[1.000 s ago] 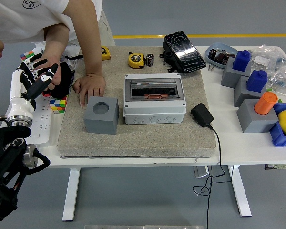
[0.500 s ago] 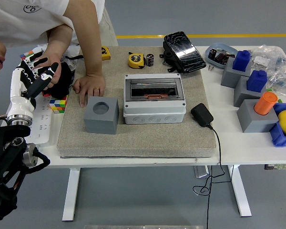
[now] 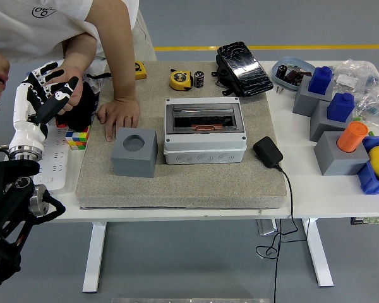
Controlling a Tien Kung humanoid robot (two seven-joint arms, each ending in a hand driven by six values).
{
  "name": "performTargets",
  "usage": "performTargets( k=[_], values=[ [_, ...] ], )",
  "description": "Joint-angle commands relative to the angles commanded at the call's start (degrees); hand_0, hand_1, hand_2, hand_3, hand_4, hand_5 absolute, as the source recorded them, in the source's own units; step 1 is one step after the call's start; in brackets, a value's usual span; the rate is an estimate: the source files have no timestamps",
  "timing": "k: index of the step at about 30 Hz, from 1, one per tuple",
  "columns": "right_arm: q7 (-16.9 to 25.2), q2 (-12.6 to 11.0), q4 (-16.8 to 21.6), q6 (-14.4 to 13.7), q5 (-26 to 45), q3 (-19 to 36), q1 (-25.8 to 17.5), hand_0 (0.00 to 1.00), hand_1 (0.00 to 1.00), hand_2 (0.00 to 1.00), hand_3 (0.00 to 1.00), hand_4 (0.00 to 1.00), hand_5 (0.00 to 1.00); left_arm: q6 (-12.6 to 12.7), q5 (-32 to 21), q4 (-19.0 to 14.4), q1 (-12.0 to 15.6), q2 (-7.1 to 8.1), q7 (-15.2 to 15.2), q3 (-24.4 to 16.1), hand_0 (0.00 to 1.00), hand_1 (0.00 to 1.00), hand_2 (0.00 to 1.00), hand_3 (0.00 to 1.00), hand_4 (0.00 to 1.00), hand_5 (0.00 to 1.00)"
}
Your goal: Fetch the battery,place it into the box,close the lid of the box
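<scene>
The left hand (image 3: 49,95) is lifting slightly at the table's left edge, fingers loosely spread, grasping nothing. The battery (image 3: 199,79) is standing untouched beyond the box (image 3: 204,130); fetching hasn't started.

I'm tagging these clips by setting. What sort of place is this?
Probably a robotics lab or workshop: a white table cluttered with test objects, a grey junction box, tape measures, and yellow floor marking.

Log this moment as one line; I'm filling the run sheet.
left hand: raised at table's left edge, empty | small black battery: untouched, far side | grey lidded box: lid shut | person's hand: flat on mat
</scene>
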Motion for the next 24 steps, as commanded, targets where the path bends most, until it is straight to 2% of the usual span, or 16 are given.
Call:
performTargets(
  k=[4, 9, 24],
  values=[
    [0.1, -0.7, 0.1, -0.2, -0.3, 0.7, -0.4, 0.678, 0.722, 0.716, 0.689, 0.998, 0.696, 0.1, -0.1, -0.5, 0.6, -0.25, -0.2, -0.5, 0.754, 0.584, 0.703, 0.709, 0.936, 0.291],
    [0.1, -0.4, 0.2, -0.1, -0.5, 1.4, -1.1, 0.678, 0.722, 0.716, 0.689, 0.998, 0.696, 0.0, 0.0, -0.8, 1.1, -0.61, -0.1, -0.2, 0.754, 0.584, 0.703, 0.709, 0.936, 0.291],
    [0.0, -0.2, 0.0, -0.1, -0.4, 1.5, -1.2, 0.677, 0.722, 0.716, 0.69, 0.998, 0.696, 0.0, 0.1, -0.9, 1.0, -0.41, -0.1, -0.5, 0.752, 0.578, 0.702, 0.704, 0.931, 0.291]
  ],
)
